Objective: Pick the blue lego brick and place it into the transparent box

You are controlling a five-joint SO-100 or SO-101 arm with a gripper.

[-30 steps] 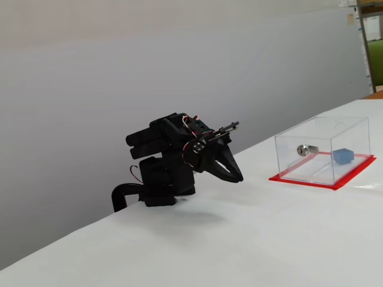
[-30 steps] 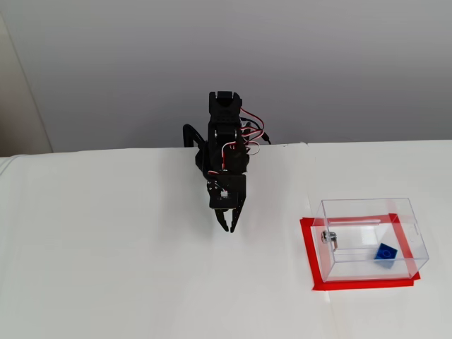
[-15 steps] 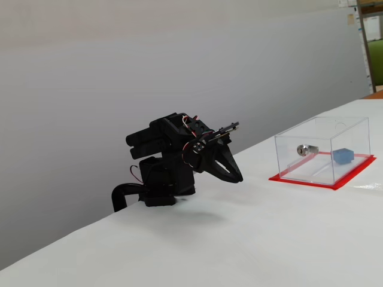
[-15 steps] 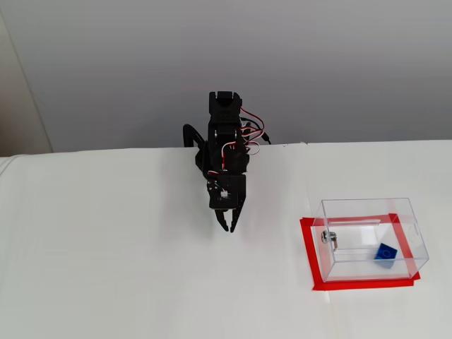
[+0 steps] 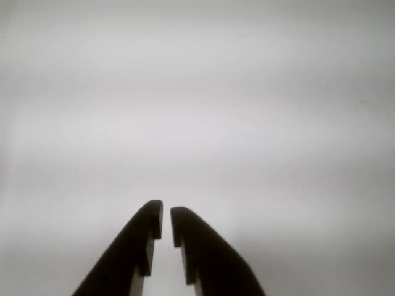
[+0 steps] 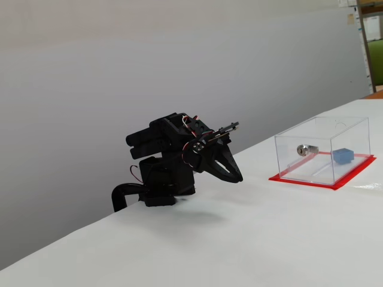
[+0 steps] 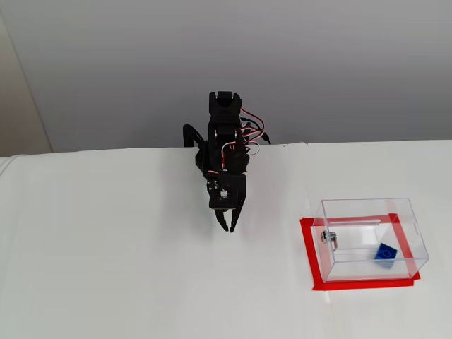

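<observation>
Loads of free room here. The white counter (image 7: 106, 268) is bare all around the folded-up black arm (image 6: 167, 158), which sits right at the counter's back edge against the grey wall (image 7: 339, 63) in both fixed views. The claw (image 7: 229, 227) hangs just above the counter, pointed down and forward, with nothing near it. In the wrist view the claw (image 5: 165, 217) has only a thin sliver of gap between its two tips, so it's pretty much closed and holding nothing.

The transparent box (image 7: 417, 240) sits well apart from the arm, off to the right in both fixed views, on its red base (image 7: 308, 254), with open counter between them.

Count: one box, one blue lego brick (image 7: 385, 252) lying inside it on the floor near the right end, and one small silver metal cylinder (image 7: 328, 237) inside too, at the left end. The brick (image 6: 343, 155) and cylinder (image 6: 306, 149) are clearly apart.
</observation>
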